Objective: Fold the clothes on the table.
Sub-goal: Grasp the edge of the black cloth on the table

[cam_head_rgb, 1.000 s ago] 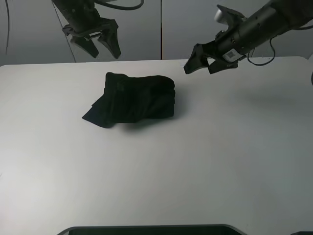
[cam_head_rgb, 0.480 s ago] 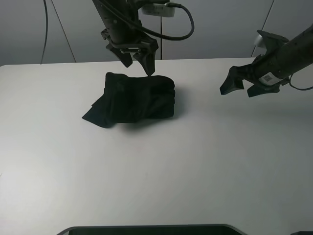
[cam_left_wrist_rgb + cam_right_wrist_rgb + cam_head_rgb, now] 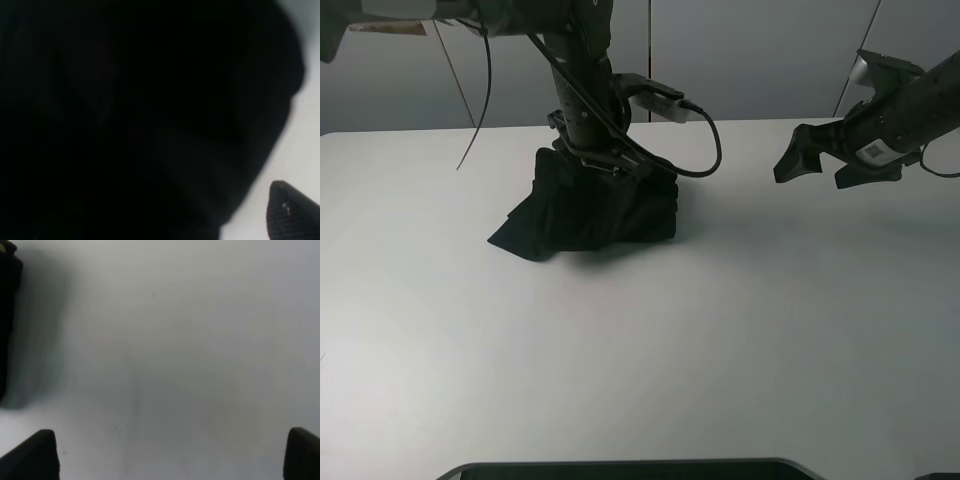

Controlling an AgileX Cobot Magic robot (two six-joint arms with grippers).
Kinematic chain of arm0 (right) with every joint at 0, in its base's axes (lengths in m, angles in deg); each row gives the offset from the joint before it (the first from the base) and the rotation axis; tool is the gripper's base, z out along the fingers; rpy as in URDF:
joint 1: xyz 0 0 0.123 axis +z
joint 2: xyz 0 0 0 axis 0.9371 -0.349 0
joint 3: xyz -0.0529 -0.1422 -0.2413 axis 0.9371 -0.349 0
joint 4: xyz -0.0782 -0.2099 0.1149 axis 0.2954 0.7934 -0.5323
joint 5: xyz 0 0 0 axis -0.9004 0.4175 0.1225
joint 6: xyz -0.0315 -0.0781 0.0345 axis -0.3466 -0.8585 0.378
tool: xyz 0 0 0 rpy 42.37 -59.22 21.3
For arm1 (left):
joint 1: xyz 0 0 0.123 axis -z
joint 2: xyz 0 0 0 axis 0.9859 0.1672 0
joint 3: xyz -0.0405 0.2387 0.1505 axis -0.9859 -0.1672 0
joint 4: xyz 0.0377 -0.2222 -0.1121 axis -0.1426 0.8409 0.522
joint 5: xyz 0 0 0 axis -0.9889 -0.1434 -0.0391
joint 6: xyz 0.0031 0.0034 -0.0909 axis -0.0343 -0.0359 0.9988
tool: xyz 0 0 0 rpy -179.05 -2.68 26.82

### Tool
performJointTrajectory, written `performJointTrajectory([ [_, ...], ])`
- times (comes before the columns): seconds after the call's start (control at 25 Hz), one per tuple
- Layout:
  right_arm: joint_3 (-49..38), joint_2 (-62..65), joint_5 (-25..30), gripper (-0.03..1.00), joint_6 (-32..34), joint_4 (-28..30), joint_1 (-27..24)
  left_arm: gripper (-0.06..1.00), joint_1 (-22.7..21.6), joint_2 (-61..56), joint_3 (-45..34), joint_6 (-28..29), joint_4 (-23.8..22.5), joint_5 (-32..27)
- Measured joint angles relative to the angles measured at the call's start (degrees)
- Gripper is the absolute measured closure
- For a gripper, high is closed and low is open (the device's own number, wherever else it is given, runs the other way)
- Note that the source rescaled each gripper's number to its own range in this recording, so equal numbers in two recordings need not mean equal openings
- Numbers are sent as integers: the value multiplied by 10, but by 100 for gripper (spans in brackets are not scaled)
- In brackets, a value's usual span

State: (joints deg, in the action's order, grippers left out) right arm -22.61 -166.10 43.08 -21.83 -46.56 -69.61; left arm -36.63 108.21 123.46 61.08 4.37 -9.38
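A black garment point(image 3: 585, 205) lies bunched and partly folded on the white table point(image 3: 720, 330), left of centre. My left gripper point(image 3: 607, 160) is lowered onto its back top edge, with the jaws spread and pressed into the cloth. The left wrist view is filled with the dark cloth point(image 3: 140, 115), and only one fingertip point(image 3: 292, 212) shows. My right gripper point(image 3: 813, 176) is open and empty, hovering above the table at the back right, well apart from the garment. In the right wrist view the cloth point(image 3: 6, 315) shows only at the picture's edge.
A cable point(image 3: 705, 150) loops from the left arm over the garment's right end. A dark edge point(image 3: 630, 468) runs along the table's front. A grey wall stands behind the table.
My left gripper has come down from above the garment's back edge onto the cloth. My right gripper has moved further right, away from the garment, sinking slightly.
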Motion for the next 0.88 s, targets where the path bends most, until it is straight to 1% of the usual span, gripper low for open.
performJointTrajectory([
  [0.08,0,0,-1,-3,1,0,0,-1,1,9,0,10,-35,0],
  [0.2,0,0,-3,-3,2,0,0,-1,1,10,0,18,-63,0],
  [0.32,0,0,-5,-3,2,0,0,-1,-3,10,0,21,-71,0],
  [0.44,0,0,-6,-3,2,0,0,-1,-21,12,0,22,-71,0],
  [0.56,0,0,-6,-3,2,0,0,-1,-48,18,0,22,-67,0],
  [0.64,0,0,-6,-3,2,0,0,-1,-68,25,0,11,-44,0],
  [0.68,0,0,-6,-3,2,0,0,-1,-75,27,0,1,-25,0],
  [0.76,0,0,-6,-3,2,0,0,-1,-79,30,0,-9,-2,0],
  [0.88,0,0,-6,-3,2,0,0,-1,-79,32,0,-13,-1,0],
])
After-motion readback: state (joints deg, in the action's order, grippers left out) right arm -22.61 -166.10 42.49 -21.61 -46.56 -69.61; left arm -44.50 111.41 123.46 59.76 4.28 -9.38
